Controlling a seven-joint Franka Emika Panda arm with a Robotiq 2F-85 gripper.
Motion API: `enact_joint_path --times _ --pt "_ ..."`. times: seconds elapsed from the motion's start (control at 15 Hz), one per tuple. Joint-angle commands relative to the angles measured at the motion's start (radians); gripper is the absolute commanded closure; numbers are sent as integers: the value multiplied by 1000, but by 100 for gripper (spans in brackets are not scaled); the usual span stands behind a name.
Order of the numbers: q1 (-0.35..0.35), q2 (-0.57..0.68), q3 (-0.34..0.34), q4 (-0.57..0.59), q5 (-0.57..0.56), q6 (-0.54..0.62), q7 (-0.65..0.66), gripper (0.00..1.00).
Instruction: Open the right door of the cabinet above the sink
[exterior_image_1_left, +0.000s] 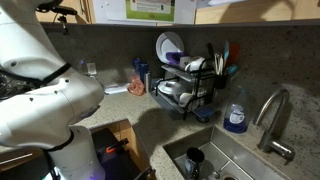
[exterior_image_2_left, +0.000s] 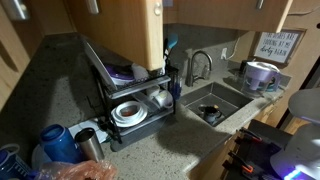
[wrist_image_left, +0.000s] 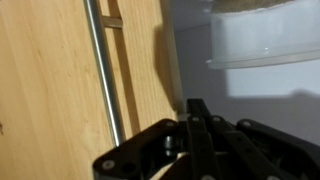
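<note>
Looks largely done. Shows the cabinet door (wrist_image_left: 50, 90), up above the sink (exterior_image_2_left: 215, 100), swung clear of its frame, baring a white tub (wrist_image_left: 265, 40) inside. Has the gripper (wrist_image_left: 197, 110) pressed together on nothing, likewise up above the sink. Leaves, perhaps, swinging it wider.

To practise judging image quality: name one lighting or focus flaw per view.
In an exterior view, the white robot arm is bright, soft; in an exterior view, the pale tan wooden cabinet door shades the black wire dish rack; wrist view, the black gripper is blurred.
</note>
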Motion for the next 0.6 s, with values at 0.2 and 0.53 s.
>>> enact_joint_path --times 0.2,0.53 --pt "-80 -40 28 -4 -1 -10 37 100" --pt "-82 -50 17 -11 2 -22 36 100"
